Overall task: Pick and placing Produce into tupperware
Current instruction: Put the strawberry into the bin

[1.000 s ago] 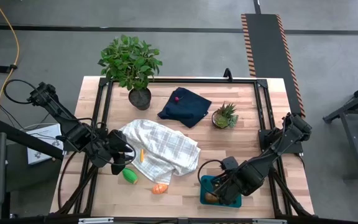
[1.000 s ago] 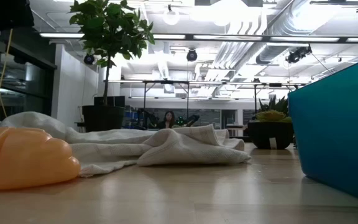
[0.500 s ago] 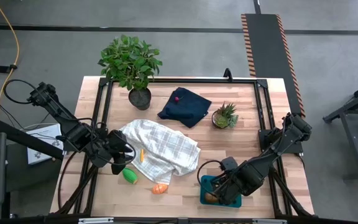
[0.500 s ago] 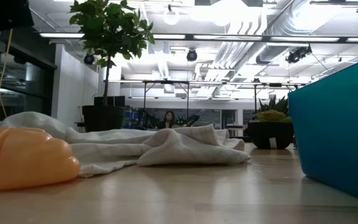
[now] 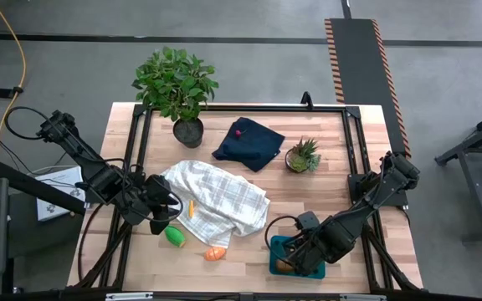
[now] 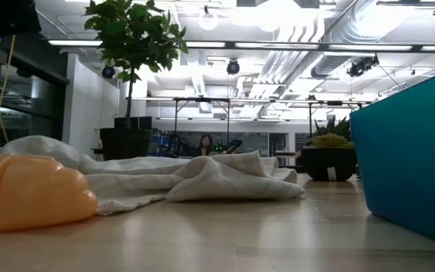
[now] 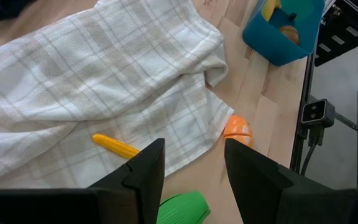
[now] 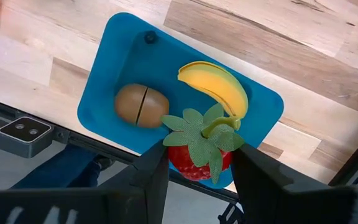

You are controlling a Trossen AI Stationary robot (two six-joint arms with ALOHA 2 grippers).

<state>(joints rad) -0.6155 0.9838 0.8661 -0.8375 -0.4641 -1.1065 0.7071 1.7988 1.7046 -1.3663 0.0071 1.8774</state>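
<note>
We see right gripper [image 8: 196,163] holding red leafy strawberry [image 8: 201,149] over teal rectangular plastic tupperware [image 8: 117,74]; left gripper [image 7: 194,165] parted, empty, above green plastic piece [image 7: 182,208].

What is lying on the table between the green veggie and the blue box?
An orange piece lies between the green piece and the tupperware, beside the edge of the checked cloth. The high view shows it best.

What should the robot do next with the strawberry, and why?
Probably open the right gripper and let go. It holds the strawberry between its fingers right over the tupperware, where the banana and brown fruit already lie. The left gripper waits over the green piece by the towel.
</note>
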